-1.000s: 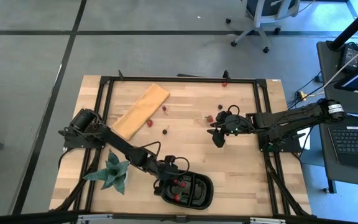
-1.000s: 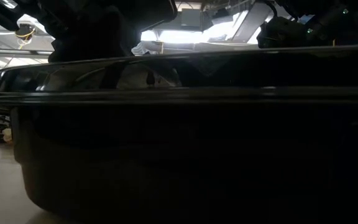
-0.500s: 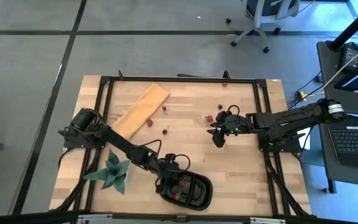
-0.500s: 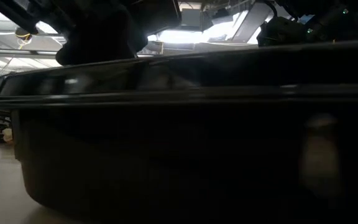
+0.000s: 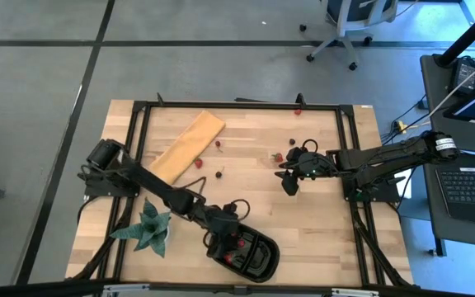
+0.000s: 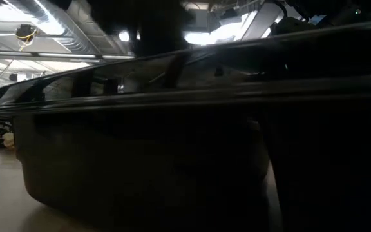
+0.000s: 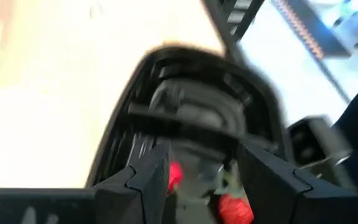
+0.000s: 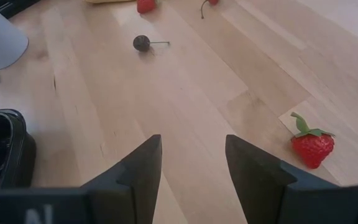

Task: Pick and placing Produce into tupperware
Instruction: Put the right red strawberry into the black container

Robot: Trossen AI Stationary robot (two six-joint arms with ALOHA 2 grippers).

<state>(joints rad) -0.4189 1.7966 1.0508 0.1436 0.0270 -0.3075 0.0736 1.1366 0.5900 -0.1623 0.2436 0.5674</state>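
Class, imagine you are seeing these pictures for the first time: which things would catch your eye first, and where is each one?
The black tray at the table's near edge stands out, red fruit inside, with the left gripper open over its left end. The green spiky plant sits to its left. Mid-table, the right gripper hangs open, a strawberry lying beside it on the wood.

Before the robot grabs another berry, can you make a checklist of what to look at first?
1. Left gripper empty and open over the black tray: ok.
2. Fruit inside the tray: ok, red pieces show.
3. Right gripper open with nothing between its fingers: ok.
4. Strawberry close to the right gripper, free on the table: ok.
5. Dark berry within easy reach: cannot tell.
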